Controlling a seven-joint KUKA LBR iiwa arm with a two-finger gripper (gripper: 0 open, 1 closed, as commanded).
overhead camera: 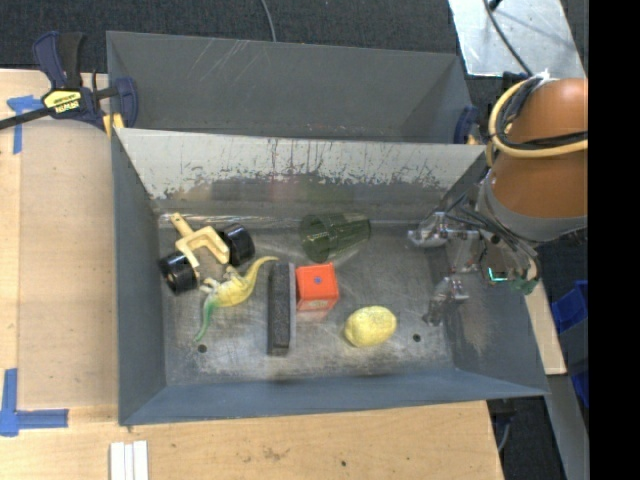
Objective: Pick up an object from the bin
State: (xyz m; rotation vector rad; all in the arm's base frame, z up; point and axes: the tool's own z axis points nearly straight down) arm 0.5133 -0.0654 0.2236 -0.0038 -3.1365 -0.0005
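My gripper (434, 273) hangs low at the right end of the bin, its two metal fingers spread apart and open with nothing between them. Nearest to it, a little to the left on the bin floor, lies a lumpy yellow ball (370, 326). Further left sits an orange-red cube (317, 288) with a blue spot on top. A dark green bottle-like piece (335, 235) lies on its side near the back wall, left of the upper finger.
A dark grey bar (279, 308) lies lengthwise beside the cube. At the left end are a yellow-green toy lizard (232, 290) and a black-and-tan toy (205, 251). The arm's orange cover hangs over the bin's right rim.
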